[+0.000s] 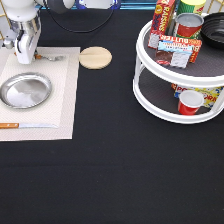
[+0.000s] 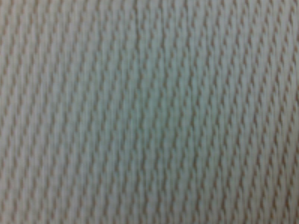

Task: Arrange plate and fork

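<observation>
The silver plate [image 1: 25,91] lies on the cream placemat [image 1: 65,107] at the exterior view's left. The fork [image 1: 51,58] lies on the mat above the plate, its tines pointing toward the exterior view's right and its brown handle end mostly hidden behind my gripper. My gripper [image 1: 25,58] is down at the mat's top left, right at the fork's handle end. The wrist view shows only the mat's weave [image 2: 149,112] from very close.
A knife with an orange handle [image 1: 27,125] lies on the mat below the plate. A round wooden disc [image 1: 95,57] lies just right of the mat. A white two-tier turntable [image 1: 150,92] with boxes, cans and a red cup stands at the right.
</observation>
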